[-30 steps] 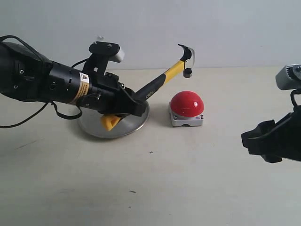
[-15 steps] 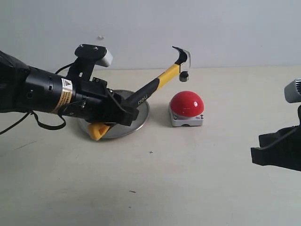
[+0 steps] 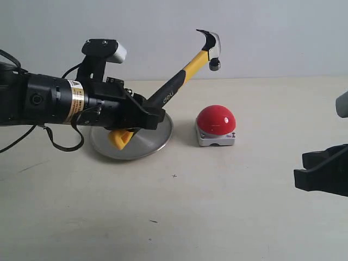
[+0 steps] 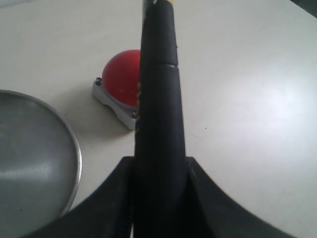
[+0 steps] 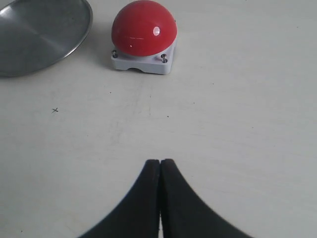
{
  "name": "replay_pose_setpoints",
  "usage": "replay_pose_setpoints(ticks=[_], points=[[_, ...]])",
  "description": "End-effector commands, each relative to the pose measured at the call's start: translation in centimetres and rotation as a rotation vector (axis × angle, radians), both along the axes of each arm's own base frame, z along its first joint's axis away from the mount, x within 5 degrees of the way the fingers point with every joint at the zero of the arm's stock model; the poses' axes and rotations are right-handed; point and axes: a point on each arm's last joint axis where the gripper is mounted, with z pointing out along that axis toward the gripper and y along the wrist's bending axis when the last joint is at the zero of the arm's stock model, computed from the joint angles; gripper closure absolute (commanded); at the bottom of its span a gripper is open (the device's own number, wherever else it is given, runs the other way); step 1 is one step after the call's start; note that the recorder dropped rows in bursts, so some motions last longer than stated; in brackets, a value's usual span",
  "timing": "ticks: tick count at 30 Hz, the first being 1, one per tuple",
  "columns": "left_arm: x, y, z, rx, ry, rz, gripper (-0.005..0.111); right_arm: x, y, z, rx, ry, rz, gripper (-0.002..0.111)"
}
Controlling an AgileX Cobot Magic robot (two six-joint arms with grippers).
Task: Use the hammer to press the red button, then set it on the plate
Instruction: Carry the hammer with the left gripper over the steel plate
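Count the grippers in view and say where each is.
2. The left gripper is by the plate's rim, shut on the hammer. The right gripper is at the exterior view's right edge, shut and empty, short of the button.

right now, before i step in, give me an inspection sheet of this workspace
surface: pale table, bare apart from a few tiny dark marks
hammer: held by its black handle, tilted up, head in the air above the button, not touching it
button: red dome on a grey base, standing beside the plate
plate: silver, nothing lying on it; the hammer's yellow end hangs over it
clutter: nothing seen
left gripper: shut on the hammer
right gripper: shut, empty, clear of the button
cables: black cable looping under the left arm
surroundings: plain pale wall
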Motion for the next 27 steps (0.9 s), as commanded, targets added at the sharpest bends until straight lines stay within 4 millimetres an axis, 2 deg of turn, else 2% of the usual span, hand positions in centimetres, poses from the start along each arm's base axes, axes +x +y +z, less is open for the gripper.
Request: replay_pose_setpoints(ticks=[1,7,9,11,14,23,27], points=[[-0.1,-0.6,-0.8,-0.023,0.034,-0.017,0.107,-0.1,0.0,0.1,0.000,-0.014,0.000,0.108],[-0.1,-2.2,-6.0,0.044,0.167,-0.024,0.107,-0.1,0.0,0.1,0.000,-0.013,0.001,0.108],[-0.1,-2.4,-7.0,0.058,0.196,-0.019,0.107,-0.1,0.0,0.1,0.000,-0.013,0.001,0.108],[-0.2,-2.4,-7.1,0.054,0.203,-0.023,0.107,-0.1,0.0,0.1,0.000,-0.013,0.001,0.108],[-0.3,-2.4,-5.6,0.019,0.175,-0.026,0.107,-0.1,0.0,0.1,0.000,-0.013,0.001,0.108],[-1.4,-0.9,2.2,-0.047,-0.038,0.025,0.107,-0.2,0.0,0.0,-0.002,0.009,0.005,0.108],[-1.6,-0.5,3.1,-0.049,-0.041,0.043,0.107,-0.3,0.0,-0.1,-0.004,0.023,0.009,0.108]])
